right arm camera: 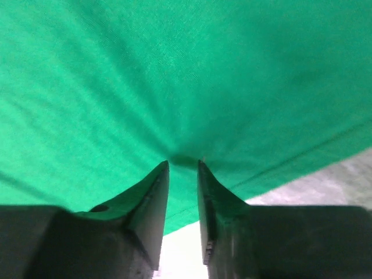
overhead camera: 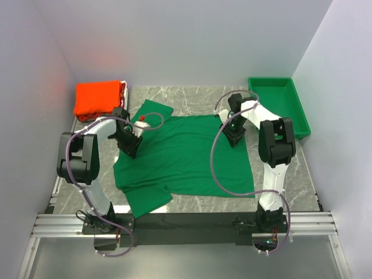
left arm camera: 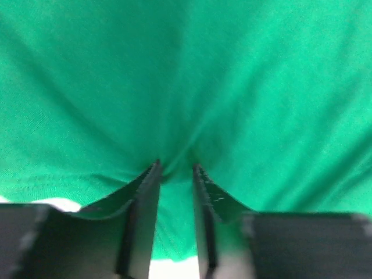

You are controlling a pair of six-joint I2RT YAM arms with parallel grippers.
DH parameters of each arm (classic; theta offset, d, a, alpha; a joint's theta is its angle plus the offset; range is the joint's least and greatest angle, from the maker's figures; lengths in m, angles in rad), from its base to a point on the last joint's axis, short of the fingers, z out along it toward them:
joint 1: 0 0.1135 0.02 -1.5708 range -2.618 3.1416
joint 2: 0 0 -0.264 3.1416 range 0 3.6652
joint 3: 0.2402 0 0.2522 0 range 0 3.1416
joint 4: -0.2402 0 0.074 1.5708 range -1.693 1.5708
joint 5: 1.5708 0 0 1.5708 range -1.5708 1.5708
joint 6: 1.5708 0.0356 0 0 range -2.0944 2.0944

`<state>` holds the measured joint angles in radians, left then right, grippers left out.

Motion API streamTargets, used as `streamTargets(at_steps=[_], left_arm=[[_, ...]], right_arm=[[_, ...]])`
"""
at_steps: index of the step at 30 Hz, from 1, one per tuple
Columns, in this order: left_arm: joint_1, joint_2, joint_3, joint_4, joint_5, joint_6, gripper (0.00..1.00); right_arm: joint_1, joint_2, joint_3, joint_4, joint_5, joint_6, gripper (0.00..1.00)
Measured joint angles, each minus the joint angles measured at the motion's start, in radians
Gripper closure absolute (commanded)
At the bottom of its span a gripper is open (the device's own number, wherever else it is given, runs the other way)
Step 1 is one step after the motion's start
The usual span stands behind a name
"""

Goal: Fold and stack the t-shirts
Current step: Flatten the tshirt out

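Green t-shirt [overhead camera: 186, 157] seemingly hides both fingertips [left arm camera: 145, 197].

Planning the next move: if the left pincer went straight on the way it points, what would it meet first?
The green t-shirt: its cloth is bunched between the fingertips of the left pincer. What lies behind the cloth is hidden.
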<state>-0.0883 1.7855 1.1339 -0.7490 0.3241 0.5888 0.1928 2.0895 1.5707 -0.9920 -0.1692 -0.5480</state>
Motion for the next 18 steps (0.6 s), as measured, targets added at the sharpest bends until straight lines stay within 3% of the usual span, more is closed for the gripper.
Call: streamTargets(at_steps=[5, 8, 11, 18], left_arm=[[0.002, 0.040, 0.219, -0.090, 0.044, -0.014, 0.55], [0.003, 0.101, 0.454, -0.050, 0.080, -0.053, 0.53], [0.004, 0.146, 0.587, 0.002, 0.099, -0.083, 0.50], [0.007, 0.255, 0.687, 0.091, 0.078, -0.161, 0.49]], right_arm=[[-0.035, -0.010, 0.130, 0.003, -0.031, 0.051, 0.51], [-0.064, -0.010, 0.233, 0.073, -0.014, 0.113, 0.49], [-0.084, -0.005, 0.299, 0.151, 0.024, 0.179, 0.46], [-0.092, 0.137, 0.457, 0.260, 0.124, 0.287, 0.43]])
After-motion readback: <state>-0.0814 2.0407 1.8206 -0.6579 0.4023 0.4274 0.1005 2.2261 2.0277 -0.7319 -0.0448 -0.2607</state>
